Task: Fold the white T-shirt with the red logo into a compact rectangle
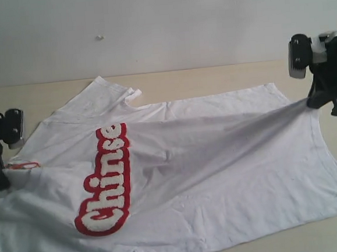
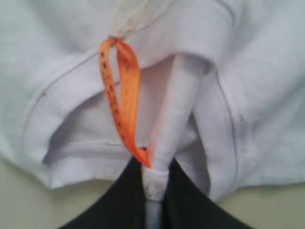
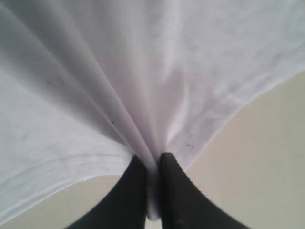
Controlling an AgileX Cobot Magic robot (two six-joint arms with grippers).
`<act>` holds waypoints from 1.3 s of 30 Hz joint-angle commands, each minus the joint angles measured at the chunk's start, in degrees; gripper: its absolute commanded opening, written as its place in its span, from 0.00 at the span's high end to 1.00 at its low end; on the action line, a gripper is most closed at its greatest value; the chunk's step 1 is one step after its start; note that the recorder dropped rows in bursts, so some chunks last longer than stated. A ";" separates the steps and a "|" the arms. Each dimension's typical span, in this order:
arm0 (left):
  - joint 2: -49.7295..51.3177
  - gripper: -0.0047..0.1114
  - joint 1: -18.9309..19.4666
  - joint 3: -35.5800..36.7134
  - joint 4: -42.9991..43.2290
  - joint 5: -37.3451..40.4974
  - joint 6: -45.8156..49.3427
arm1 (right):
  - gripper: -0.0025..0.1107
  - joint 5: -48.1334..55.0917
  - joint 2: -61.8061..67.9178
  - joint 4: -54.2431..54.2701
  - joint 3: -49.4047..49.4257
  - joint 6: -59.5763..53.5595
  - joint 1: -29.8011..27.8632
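Nearest, 1 white T-shirt (image 1: 219, 174) lies spread on the worktop (image 1: 223, 78), its 1 red logo (image 1: 105, 180) face up. 2 hands pinch it: left hand (image 2: 155, 167) at the collar beside 1 orange tag (image 2: 121, 95), right hand (image 3: 153, 160) holding an edge fold raised.

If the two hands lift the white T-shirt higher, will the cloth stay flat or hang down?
Probably it hangs down: the thin white cotton T-shirt gathers into pleats where the right hand pinches its edge. Its fuzzy red logo patch looks thicker, so that strip may bend less readily.
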 commanded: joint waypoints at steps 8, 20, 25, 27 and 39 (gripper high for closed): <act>-22.01 0.96 0.06 0.02 23.47 -3.84 -30.35 | 0.98 5.24 -16.67 5.70 0.08 3.75 -0.16; -39.40 0.96 0.06 0.02 24.48 -3.96 -46.82 | 0.98 10.56 -31.12 9.29 0.08 7.65 -0.16; -45.62 0.96 0.06 0.02 24.48 -3.97 -52.46 | 0.98 11.02 -36.12 9.75 0.08 10.94 -0.16; -48.24 0.96 0.06 0.02 24.48 -3.47 -53.37 | 0.98 11.23 -37.89 11.12 0.08 11.39 -0.16; -56.86 0.96 0.06 0.02 24.36 -2.75 -52.71 | 0.98 17.71 -40.90 19.85 1.28 16.27 -0.16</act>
